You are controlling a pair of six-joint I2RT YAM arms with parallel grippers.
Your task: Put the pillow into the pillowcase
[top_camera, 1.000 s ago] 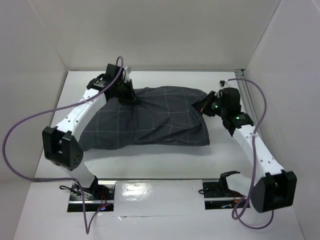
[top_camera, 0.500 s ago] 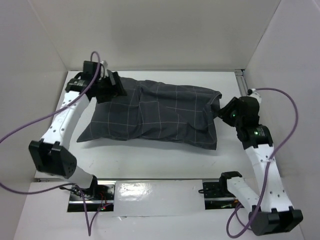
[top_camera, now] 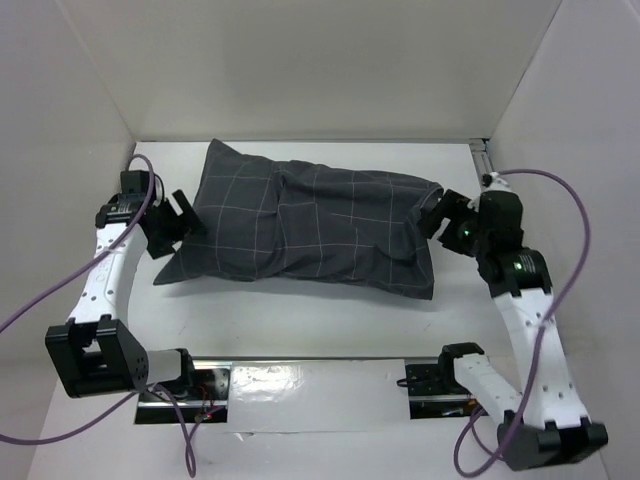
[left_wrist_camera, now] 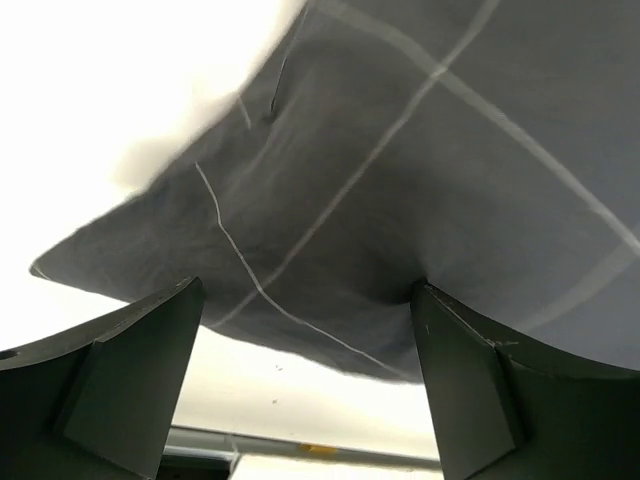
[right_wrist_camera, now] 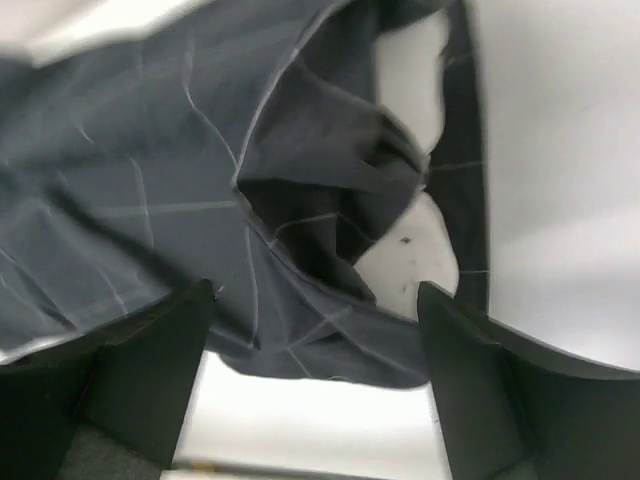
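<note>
The pillowcase (top_camera: pixel 310 225), dark charcoal with a thin light grid, lies plump across the middle of the table. The pillow is hidden in the top view. In the right wrist view a white patch of table (right_wrist_camera: pixel 405 255) shows between the case's crumpled folds. My left gripper (top_camera: pixel 175 225) stands open just off the case's left near corner (left_wrist_camera: pixel 400 200), with nothing between its fingers (left_wrist_camera: pixel 120 385). My right gripper (top_camera: pixel 440 215) is open at the case's right end, its jaws wide and apart from the cloth (right_wrist_camera: pixel 300 330).
White walls close in the table on the left, back and right. A metal rail (top_camera: pixel 300 372) runs along the near edge between the arm bases. Purple cables (top_camera: pixel 575 230) loop beside each arm. A small bracket (top_camera: pixel 480 150) sits in the far right corner.
Both grippers have opened and let go of the pillowcase. The left arm has drawn back toward the near left. The right arm has pulled back to the right. The case has stayed plump.
</note>
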